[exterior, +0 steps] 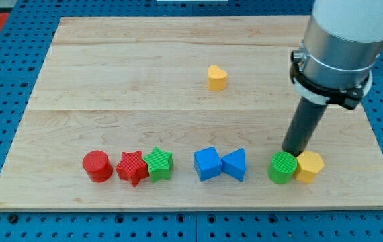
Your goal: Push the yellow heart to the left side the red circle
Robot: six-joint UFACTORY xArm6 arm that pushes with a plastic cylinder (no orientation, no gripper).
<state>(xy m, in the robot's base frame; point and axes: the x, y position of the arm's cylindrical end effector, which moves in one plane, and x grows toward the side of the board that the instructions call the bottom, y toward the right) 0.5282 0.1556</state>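
Observation:
The yellow heart (217, 78) sits alone on the wooden board (124, 74), above the middle. The red circle (97, 166) stands at the left end of a row near the view's bottom. My tip (292, 152) is at the lower right, just above the gap between the green circle (283, 167) and the yellow hexagon (309, 166), close to or touching them. The tip is far to the right of and below the yellow heart, and far right of the red circle.
In the bottom row, a red star (132, 167) touches a green star (158, 164) just right of the red circle. A blue cube (207, 163) and a blue triangle (234, 164) sit in the row's middle. The arm's grey body (336, 47) hangs over the upper right.

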